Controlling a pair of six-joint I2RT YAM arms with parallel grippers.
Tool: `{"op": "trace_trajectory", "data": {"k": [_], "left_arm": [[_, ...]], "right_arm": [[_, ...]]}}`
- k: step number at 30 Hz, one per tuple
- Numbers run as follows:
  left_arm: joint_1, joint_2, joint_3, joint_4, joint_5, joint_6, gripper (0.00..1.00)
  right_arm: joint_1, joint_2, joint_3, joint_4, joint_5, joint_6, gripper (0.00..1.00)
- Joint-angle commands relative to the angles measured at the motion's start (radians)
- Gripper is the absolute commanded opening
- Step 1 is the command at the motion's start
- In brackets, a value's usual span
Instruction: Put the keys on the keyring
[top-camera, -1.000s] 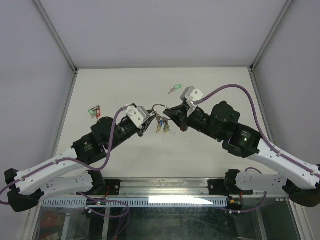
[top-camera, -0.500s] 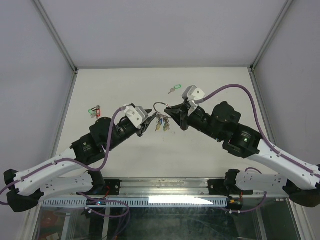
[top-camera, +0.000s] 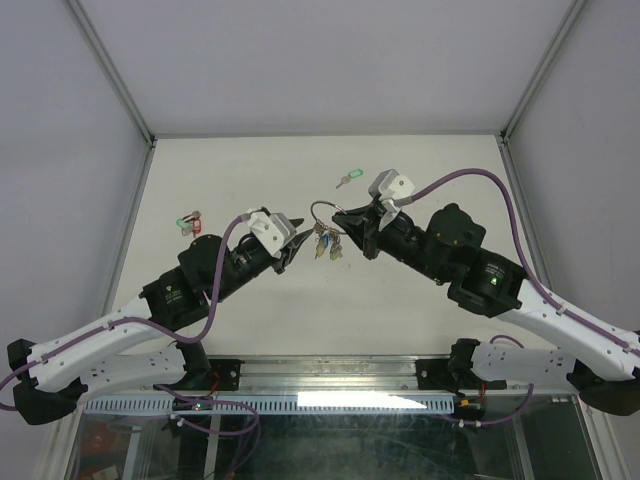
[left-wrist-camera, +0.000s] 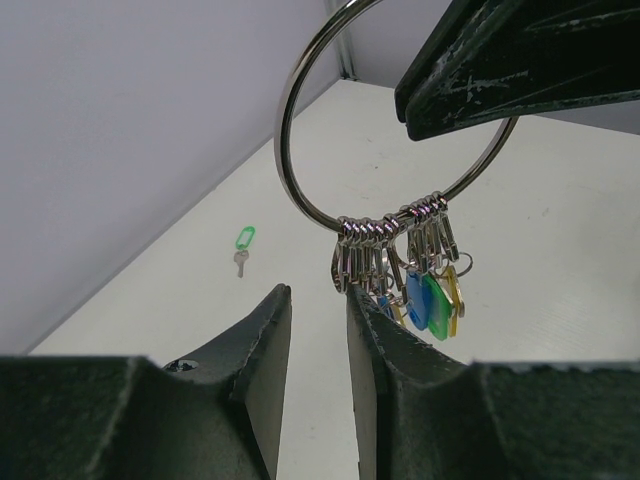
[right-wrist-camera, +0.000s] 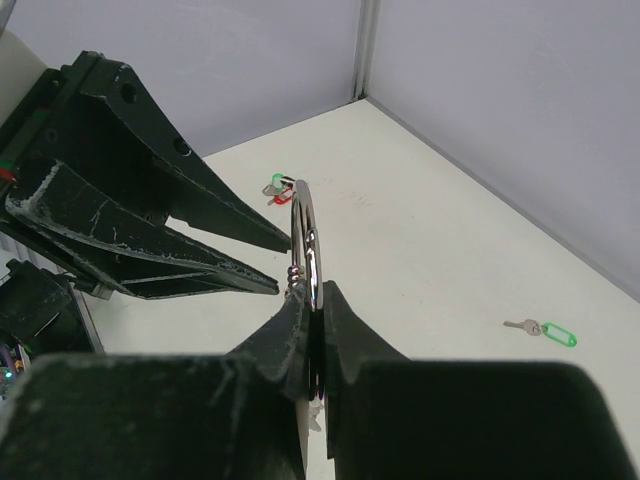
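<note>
Holding still beside the raised keyring (right-wrist-camera: 305, 235), the left fingers (left-wrist-camera: 255, 340) stand slightly parted and empty, while the right fingers (right-wrist-camera: 350, 335) pinch that light, stiff, probably slippery wire ring by its rim above the bench (top-camera: 420, 300), clear of its dangling keys (left-wrist-camera: 425, 300).

Legible text, labels, brands, numbers and signs: none in any view. The coloured tags (left-wrist-camera: 430, 300) hanging from the keyring (right-wrist-camera: 306, 240) show plain faces and are too small to carry readable writing. The same holds for the green-tagged key (left-wrist-camera: 244, 240) lying on the table (left-wrist-camera: 560, 250) near its far edge.
</note>
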Motion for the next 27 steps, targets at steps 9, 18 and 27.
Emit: {"op": "trace_trajectory", "data": {"k": [9,18,27], "left_arm": [[-0.008,0.015,0.039,0.046,0.023,-0.001,0.28],[-0.008,0.024,0.038,0.06,0.003,0.006,0.22],[-0.009,0.026,0.036,0.075,-0.01,0.008,0.12]], "right_arm": [[0.0,-0.018,0.006,0.094,-0.003,0.021,0.0],[-0.001,-0.013,0.009,0.091,-0.025,0.026,0.0],[-0.001,-0.006,0.01,0.091,-0.036,0.029,0.0]]}}
